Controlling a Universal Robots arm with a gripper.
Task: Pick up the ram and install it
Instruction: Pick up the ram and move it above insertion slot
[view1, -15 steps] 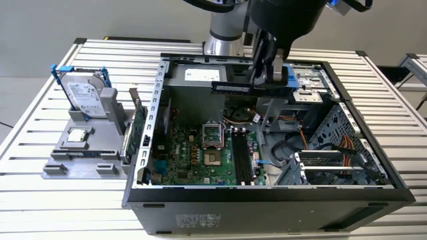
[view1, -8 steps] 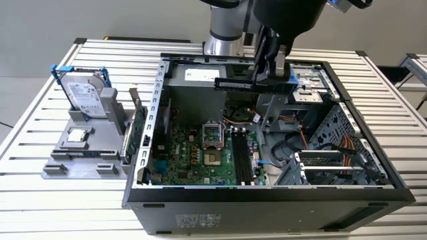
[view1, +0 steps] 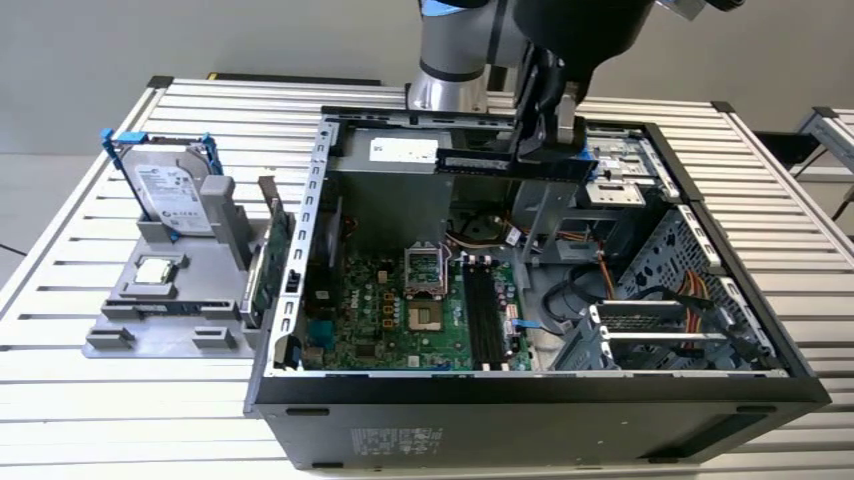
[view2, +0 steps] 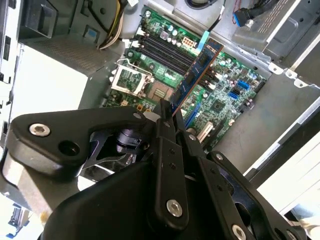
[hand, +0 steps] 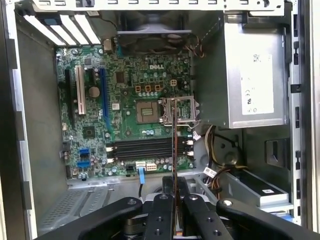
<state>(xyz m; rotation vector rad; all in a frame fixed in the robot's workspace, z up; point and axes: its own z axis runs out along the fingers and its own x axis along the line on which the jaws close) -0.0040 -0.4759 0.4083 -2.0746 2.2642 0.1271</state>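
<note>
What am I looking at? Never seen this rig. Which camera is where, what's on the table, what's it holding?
One robot arm works over an open computer case on a slatted metal table. The exterior view is a camera off the arm that takes in the whole scene. Both wrist views ride on the arm and look past its tool down into the case at the green motherboard. The tool is shut on a ram stick, held above the motherboard, not yet in a slot. At the exterior view's left a grey holder carries a hard drive and a small square processor chip.
</note>
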